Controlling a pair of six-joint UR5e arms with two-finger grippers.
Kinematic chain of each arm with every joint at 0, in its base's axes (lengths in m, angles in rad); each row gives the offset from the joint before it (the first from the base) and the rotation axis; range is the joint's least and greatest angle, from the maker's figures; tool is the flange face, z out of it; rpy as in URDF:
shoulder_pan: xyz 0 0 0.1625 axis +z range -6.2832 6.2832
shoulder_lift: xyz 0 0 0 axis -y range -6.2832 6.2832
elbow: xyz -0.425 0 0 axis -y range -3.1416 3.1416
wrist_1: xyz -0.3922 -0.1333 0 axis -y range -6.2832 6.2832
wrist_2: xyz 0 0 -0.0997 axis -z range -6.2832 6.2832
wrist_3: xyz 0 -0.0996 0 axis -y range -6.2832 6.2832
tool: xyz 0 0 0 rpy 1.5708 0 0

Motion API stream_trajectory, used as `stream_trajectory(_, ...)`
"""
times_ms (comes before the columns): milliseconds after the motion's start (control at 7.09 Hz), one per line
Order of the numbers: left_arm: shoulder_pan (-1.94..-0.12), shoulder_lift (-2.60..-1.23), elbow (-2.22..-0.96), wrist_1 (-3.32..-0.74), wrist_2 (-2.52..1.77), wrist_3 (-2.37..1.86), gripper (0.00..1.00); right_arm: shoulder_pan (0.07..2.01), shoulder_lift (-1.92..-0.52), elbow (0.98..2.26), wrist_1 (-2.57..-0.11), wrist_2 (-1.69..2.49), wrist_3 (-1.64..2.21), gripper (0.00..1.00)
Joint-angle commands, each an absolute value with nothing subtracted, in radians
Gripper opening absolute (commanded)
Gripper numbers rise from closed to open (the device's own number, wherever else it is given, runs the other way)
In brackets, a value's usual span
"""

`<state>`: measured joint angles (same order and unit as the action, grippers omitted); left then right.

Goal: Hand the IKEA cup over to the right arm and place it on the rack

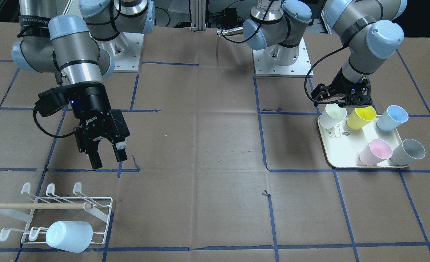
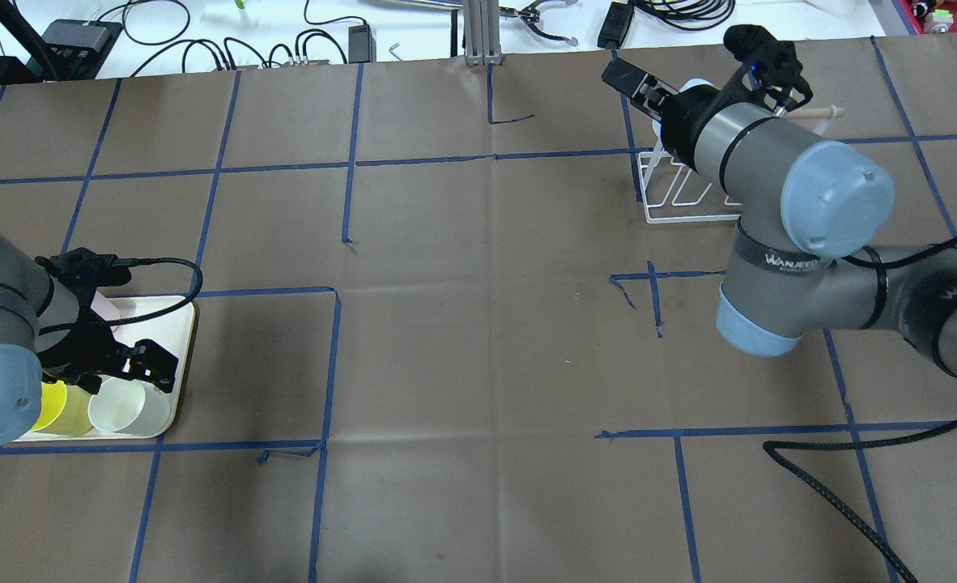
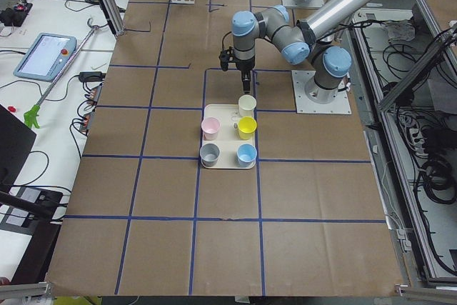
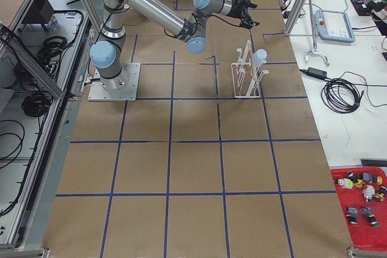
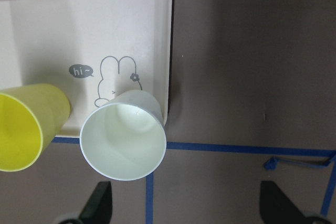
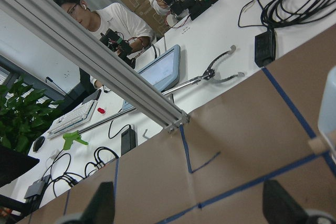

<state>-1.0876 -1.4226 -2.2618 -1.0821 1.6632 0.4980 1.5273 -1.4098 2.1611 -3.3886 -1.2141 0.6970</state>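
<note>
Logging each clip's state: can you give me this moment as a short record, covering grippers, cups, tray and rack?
left gripper: open, above the white cup
right gripper: open, empty, over the table beside the rack
tray: holds white cup, yellow cup, blue cup, pink cup, grey cup
rack: one pale cup on a peg
handover: not yet started

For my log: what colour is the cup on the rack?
Pale blue cup, best seen in the front-facing view.

Front, overhead views opposed, steep, sharing rack point(image 1: 36, 206), tray point(image 1: 343, 148); side views along table point(image 3: 171, 191); left wrist close over tray.
</note>
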Motion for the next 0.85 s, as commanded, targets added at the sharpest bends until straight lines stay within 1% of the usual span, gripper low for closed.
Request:
stream_trajectory(0, -1.086, -1.468, -2.332, -0.935, 1.663, 0.561, 0.98, 1.532, -1.575, 2.302, -3.378, -1.203, 0.935, 1.0)
stream_trajectory(141, -1.085, -1.48, -2.333, -0.933, 1.664, 0.563, 0.97, 1.534, -1.597, 2.309, -3.375, -1.2, 0.968, 1.0)
stream_trajectory(423, -0.975, -1.483, -2.353, -0.942, 1.663, 0.628, 0.98, 1.534, -1.594, 2.307, -3.376, -1.2, 0.999, 1.0)
stream_trajectory(565, -0.968, -1.477, -2.368, -0.937, 1.661, 0.626, 0.97, 1.534, -1.595, 2.307, -3.375, -1.201, 0.999, 1.0)
stream_trajectory(706, -0.968, -1.48, -2.368, -0.934, 1.658, 0.626, 0.94, 1.534, -1.597, 2.307, -3.376, -1.201, 0.999, 1.0)
